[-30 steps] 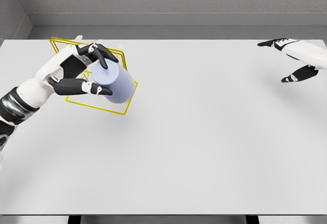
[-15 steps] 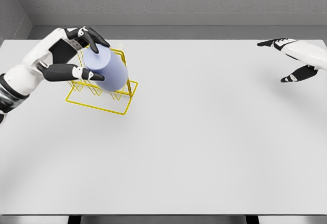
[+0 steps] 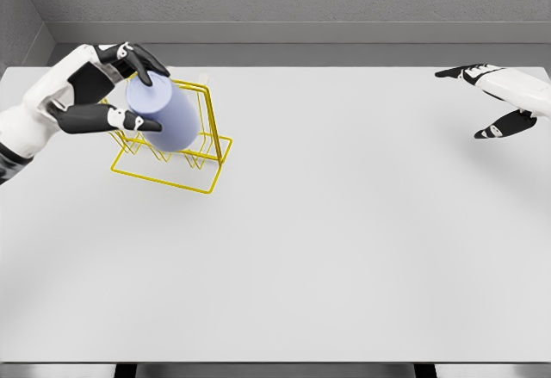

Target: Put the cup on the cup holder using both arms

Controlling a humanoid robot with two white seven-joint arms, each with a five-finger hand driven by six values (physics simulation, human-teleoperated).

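Right, my left hand (image 3: pixel 102 94) is clamped on the lavender cup (image 3: pixel 164 115), thumb under one side and fingers (image 3: pixel 142 61) over its closed end. The cup is tilted, its open mouth facing down toward four o'clock, and it hangs over the yellow wire cup holder (image 3: pixel 176 156) at ten o'clock on the white worktop (image 3: pixel 344 240). I cannot tell whether the cup's mouth already touches a prong or merely overlaps it from this angle.

My right hand (image 3: pixel 495 102) sits well apart at two o'clock, fingers spread and holding nothing.

I judge this to be the seating step. To do it well, I would line the cup's axis up with one upright prong, so the mouth swallows the wire instead of catching the rim on it. I would keep the descent slow and straight along the prong. A sideways push could drag the light frame across the worktop, so I would only loosen my grip once the cup bears its own weight on the wire.
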